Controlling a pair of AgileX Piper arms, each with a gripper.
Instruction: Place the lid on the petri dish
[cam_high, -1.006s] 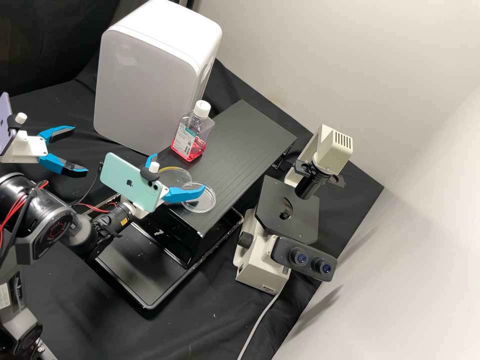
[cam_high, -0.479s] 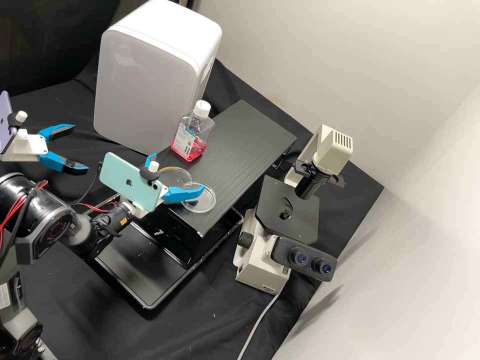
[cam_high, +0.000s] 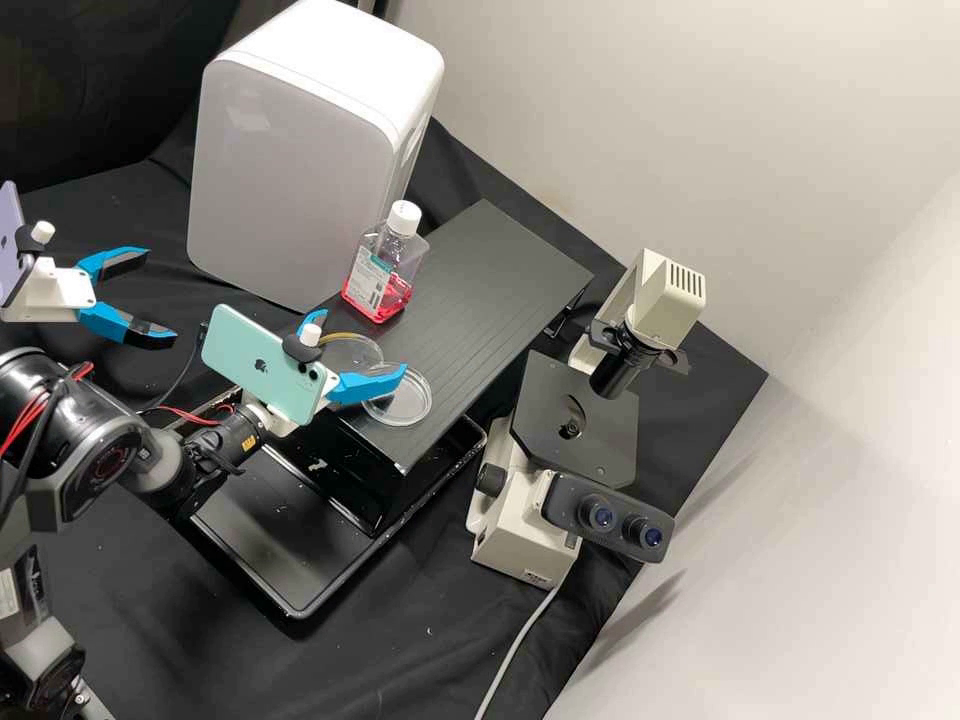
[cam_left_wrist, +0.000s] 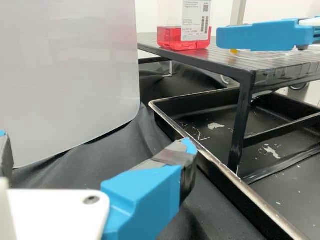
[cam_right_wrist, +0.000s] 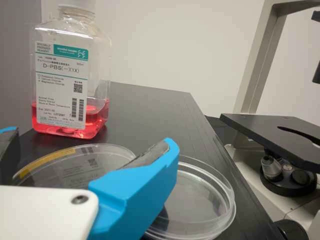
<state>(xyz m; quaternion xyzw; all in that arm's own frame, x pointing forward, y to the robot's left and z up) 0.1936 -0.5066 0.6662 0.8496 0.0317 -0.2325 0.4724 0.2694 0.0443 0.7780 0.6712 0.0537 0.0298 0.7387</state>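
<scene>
On the black slatted rack (cam_high: 480, 290) lies a flat clear lid (cam_high: 350, 350) with a yellow stripe, and beside it an open clear petri dish (cam_high: 402, 396). My right gripper (cam_high: 360, 345) is open and straddles the lid, one blue finger on each side, close to its rim. The right wrist view has the lid (cam_right_wrist: 75, 162) between the fingers (cam_right_wrist: 145, 185) and the dish (cam_right_wrist: 205, 200) just to the right. My left gripper (cam_high: 157, 298) hangs open with nothing in it, off to the left near the white box; its fingers (cam_left_wrist: 150, 185) hover above the black cloth.
A bottle of red liquid (cam_high: 382, 265) stands on the rack behind the lid. The white box (cam_high: 300, 140) is at the back left. A black tray (cam_high: 280, 540) lies under the rack and a microscope (cam_high: 590, 420) stands to its right.
The right gripper has shifted slightly up and toward the lid, its fingers a little closer together. The left gripper has barely moved.
</scene>
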